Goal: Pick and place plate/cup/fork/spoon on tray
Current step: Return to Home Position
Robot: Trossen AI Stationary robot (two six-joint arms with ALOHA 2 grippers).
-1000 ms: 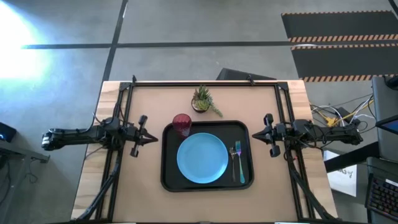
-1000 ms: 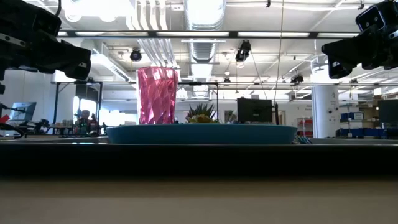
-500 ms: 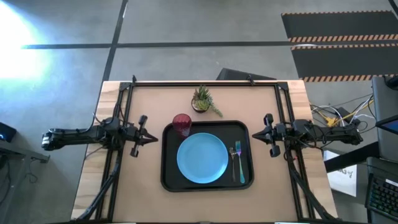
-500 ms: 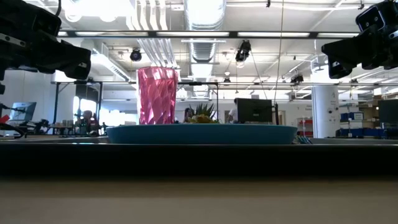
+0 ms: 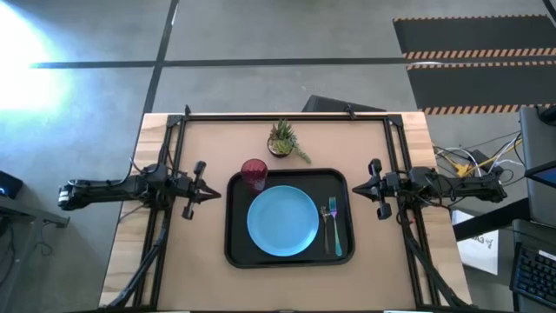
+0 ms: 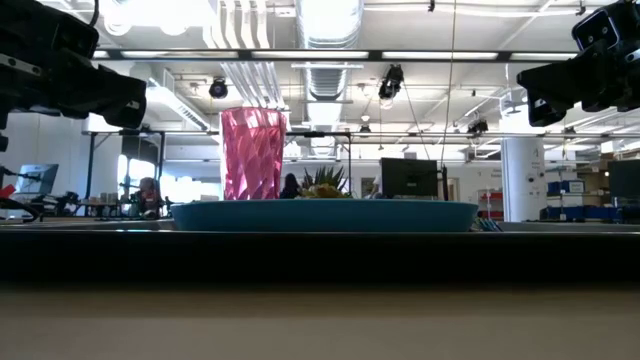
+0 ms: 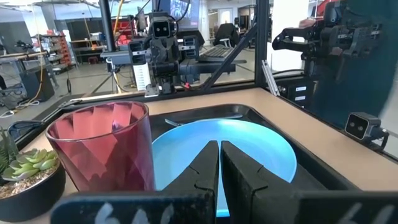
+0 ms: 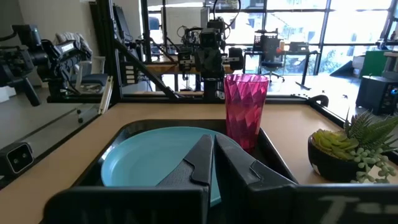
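The black tray [image 5: 236, 252] lies mid-table. On it rest the light-blue plate [image 5: 282, 221], the red cup [image 5: 254, 173] standing upright at its far left corner, and the fork [image 5: 336, 233] and spoon [image 5: 327, 228] side by side along its right side. My left gripper [image 5: 213, 195] hovers shut and level to the left of the tray. My right gripper [image 5: 354, 187] hovers shut and level to its right. Both point at the tray and hold nothing. The wrist views show the cup [image 7: 102, 146] [image 8: 244, 109] and the plate [image 7: 249, 146] [image 8: 149, 163].
A small potted green plant [image 5: 283, 139] stands on the table just beyond the tray's far edge. Black frame rails [image 5: 287, 115] run along the table's far edge and down both sides. Bare tabletop lies on either side of the tray.
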